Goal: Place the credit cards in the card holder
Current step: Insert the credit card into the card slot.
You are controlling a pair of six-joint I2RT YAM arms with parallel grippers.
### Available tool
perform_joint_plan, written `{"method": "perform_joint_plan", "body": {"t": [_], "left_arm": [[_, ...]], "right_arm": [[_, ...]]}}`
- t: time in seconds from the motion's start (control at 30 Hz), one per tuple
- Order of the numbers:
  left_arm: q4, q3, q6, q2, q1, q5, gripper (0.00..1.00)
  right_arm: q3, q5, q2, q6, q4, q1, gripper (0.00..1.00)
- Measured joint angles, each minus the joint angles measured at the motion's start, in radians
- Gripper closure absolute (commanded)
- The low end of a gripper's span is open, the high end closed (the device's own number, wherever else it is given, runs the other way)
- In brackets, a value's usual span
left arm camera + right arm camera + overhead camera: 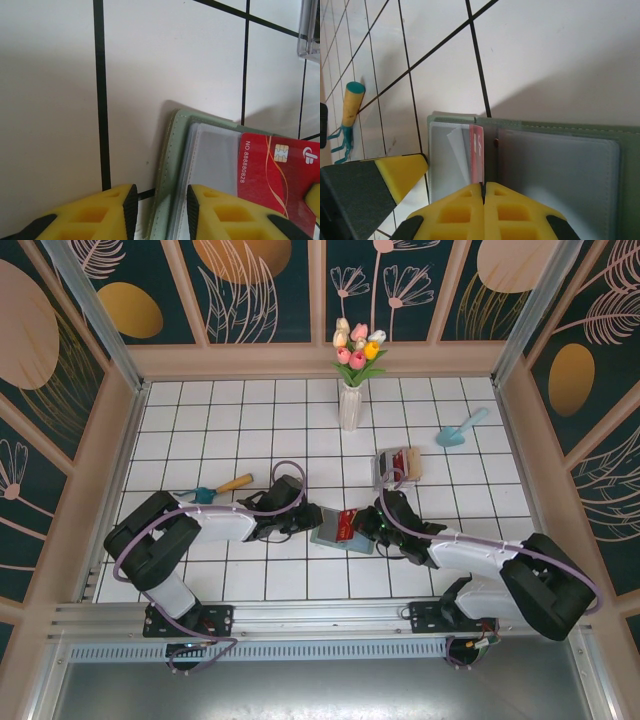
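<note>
The card holder (325,537) lies open on the tiles between the two arms, grey-green cover (172,150) outside and clear sleeves inside (560,165). My right gripper (484,186) is shut on a red credit card (477,150), holding it on edge over the holder's left sleeve. The card's printed face (280,175) shows in the left wrist view. My left gripper (160,200) is open, its pads on either side of the holder's left cover edge, with a gap on the outer side. More cards stand in the clear box (398,467).
A white vase of tulips (350,390) stands at the back centre. A teal scoop (460,428) lies at the back right. A small rake with a wooden handle (215,490) lies left of the left gripper. The clear box's corner (310,30) is close by.
</note>
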Motion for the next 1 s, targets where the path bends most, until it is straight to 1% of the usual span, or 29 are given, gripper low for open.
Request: {"method": "perform_joint_plan", "body": {"t": [0.17, 0.4, 0.83, 1.0], "left_arm": [[0.007, 0.002, 0.000, 0.010, 0.000, 0.006, 0.72], [0.008, 0.003, -0.003, 0.013, 0.001, 0.007, 0.75], [0.013, 0.003, -0.019, 0.016, 0.001, 0.006, 0.78], [0.013, 0.003, -0.023, 0.016, 0.001, 0.005, 0.79]], "right_arm": [[-0.006, -0.004, 0.045, 0.009, 0.046, 0.000, 0.99], [-0.005, -0.010, 0.103, 0.031, 0.099, 0.015, 0.98], [0.049, 0.009, 0.214, 0.100, 0.119, 0.058, 0.97], [0.080, 0.009, 0.247, 0.095, 0.118, 0.058, 0.99]]}}
